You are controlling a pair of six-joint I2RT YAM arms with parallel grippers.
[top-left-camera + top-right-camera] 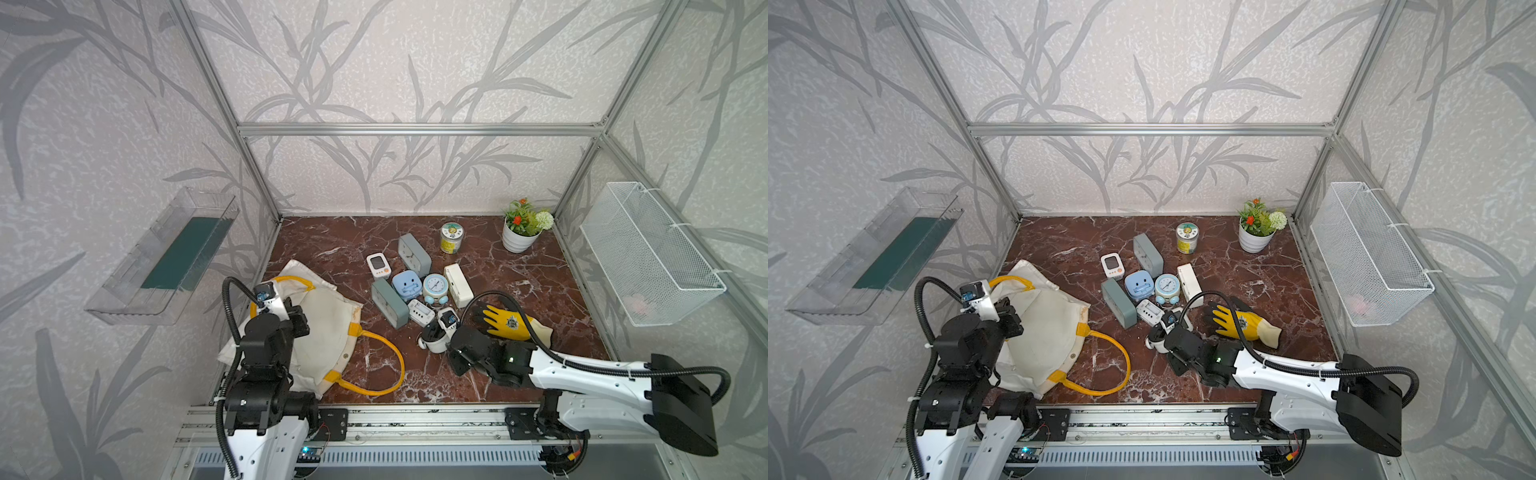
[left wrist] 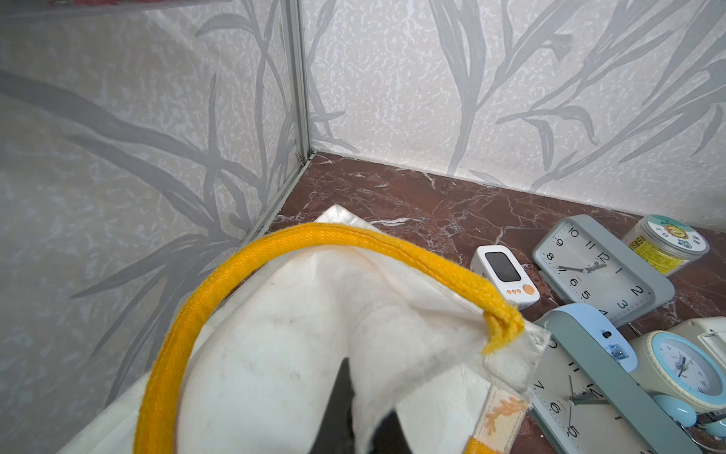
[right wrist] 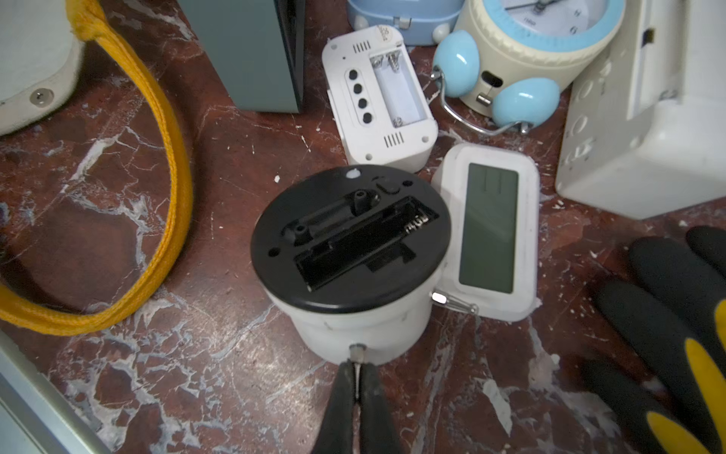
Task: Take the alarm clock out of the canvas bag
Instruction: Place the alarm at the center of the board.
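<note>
Two grey clocks [image 1: 413, 249], one canvas bag [image 1: 328, 332]

White arms [image 1: 582, 370], black joints [image 1: 266, 345], ribbed cables [image 1: 227, 307], perhaps a green light [image 1: 511, 358].

Both top views are bright and evenly lit by diffuse light with no single hard source evident; shadows beside the canvas bag [image 1: 324, 332] are short and soft. The marbled surface [image 1: 519, 291] carries a mild sheen, with no blown glare. Wide-angle distortion is plain toward the edges, where the frame posts [image 1: 217, 83] lean and splay outward. The left wrist view is bright and crisp at mid-range, the near yellow handle [image 2: 275, 243] slightly soft. The right wrist view is dimmer and warmer (shaded by the arm, apparently), with the fingers [image 3: 340, 397] and the corner glove [image 3: 668, 334] blurred.
</note>
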